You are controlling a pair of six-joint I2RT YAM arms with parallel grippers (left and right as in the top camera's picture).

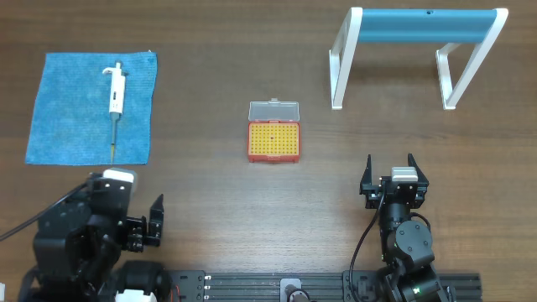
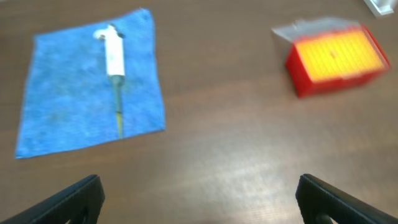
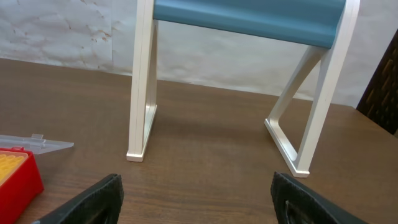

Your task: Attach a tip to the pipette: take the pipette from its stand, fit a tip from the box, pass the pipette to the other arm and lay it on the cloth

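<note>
Pipette [image 1: 114,101] lies on cloth [image 1: 59,117], long axis pointing tip-first toward the nearer left gripper [image 2: 199,196], spread empty; right gripper [image 1: 389,166] likewise released, well apart.

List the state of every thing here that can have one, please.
Blue fabric cloth: spread flat.
White plastic pipette: lying on it, yellow tip fitted.
Red plastic tip box: clear lid open.
Blue-and-white pipette stand: empty.
Left tool: open.
Right tool: open.

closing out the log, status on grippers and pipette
Left gripper open, empty; right gripper open, empty. Pipette flat on cloth, tip fitted. Stand bare, tip box open mid-table. Nothing in the way.
</note>
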